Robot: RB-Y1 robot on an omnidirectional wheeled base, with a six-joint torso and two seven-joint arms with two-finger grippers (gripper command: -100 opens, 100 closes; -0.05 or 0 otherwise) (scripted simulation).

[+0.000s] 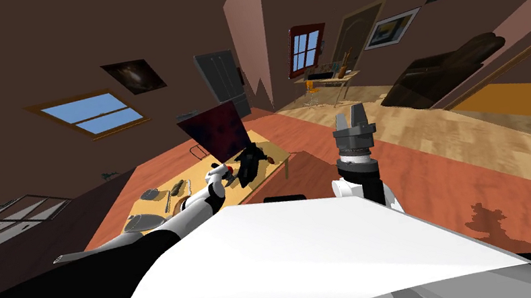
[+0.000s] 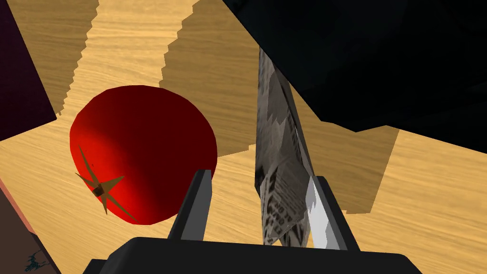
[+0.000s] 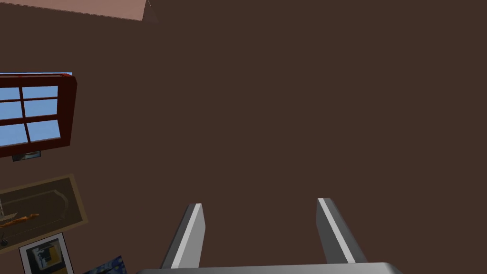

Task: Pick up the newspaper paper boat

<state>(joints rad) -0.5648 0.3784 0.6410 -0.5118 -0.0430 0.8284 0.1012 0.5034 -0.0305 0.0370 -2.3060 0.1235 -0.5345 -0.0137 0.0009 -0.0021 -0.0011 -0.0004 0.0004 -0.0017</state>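
Reaching out over the wooden worktop (image 1: 193, 173) in the head view, the left arm has its left hand (image 1: 225, 172) low beside a red tomato (image 1: 231, 168); a black crumpled object (image 1: 250, 161) lies just past them; a dark maroon panel (image 1: 217, 131) stands upright behind; the right hand (image 1: 351, 116) is raised well apart from the worktop, pointing up.

Left wrist view: newspaper paper boat (image 2: 278, 157) sits on the worktop between the left hand's fingers; fingers apart, not clamped; one finger (image 2: 323, 214) lies against the boat's printed side, the other (image 2: 197, 204) stands clear of the boat and just beside the tomato; the boat's far end runs under the black object's edge.

Right wrist view: right hand's fingers (image 3: 190, 238) stand wide apart, nothing between them.
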